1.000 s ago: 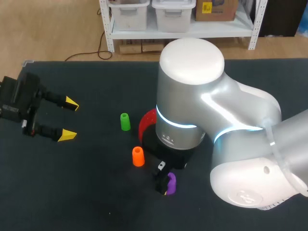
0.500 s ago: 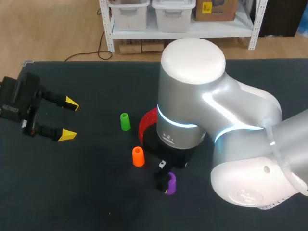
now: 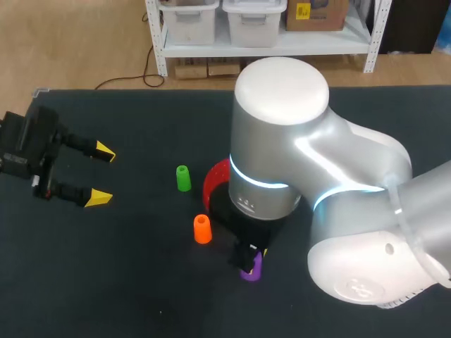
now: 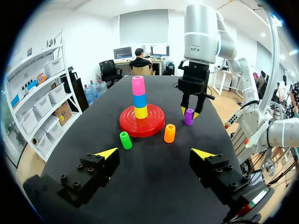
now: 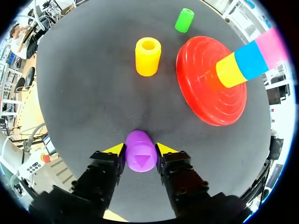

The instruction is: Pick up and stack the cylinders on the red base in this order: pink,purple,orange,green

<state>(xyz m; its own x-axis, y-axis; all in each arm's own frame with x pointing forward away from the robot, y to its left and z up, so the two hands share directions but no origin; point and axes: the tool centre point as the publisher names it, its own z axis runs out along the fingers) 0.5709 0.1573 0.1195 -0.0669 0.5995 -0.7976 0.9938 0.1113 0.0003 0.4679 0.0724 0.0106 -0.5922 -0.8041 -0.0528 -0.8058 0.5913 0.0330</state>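
The right gripper [image 5: 140,150] is closed on the purple cylinder [image 5: 141,156]: a yellow-tipped finger is pressed against each of its sides, and the cylinder is held upright between them, low over the dark table [image 5: 93,107]. Whether its foot rests on the table cannot be told.

Ahead of the fingers, well apart from them, the orange cylinder [image 5: 148,56] is seen standing upright with its hollow top showing. Ahead and to the other side, the red base [image 5: 201,88] is found. On its middle a stack is carried: a yellow piece [image 5: 230,70] lowest, a blue piece [image 5: 250,58] on it, and the pink cylinder [image 5: 271,43] on top. Farther ahead, past the orange cylinder and just beside the base's far rim, the green cylinder [image 5: 184,19] is set upright.

Farthest from the right gripper, the left gripper [image 3: 102,174] is held well above the table with its fingers spread wide and nothing between them. From there, the green and orange cylinders are seen nearest ahead, with the base behind them and the purple cylinder beyond the orange one.
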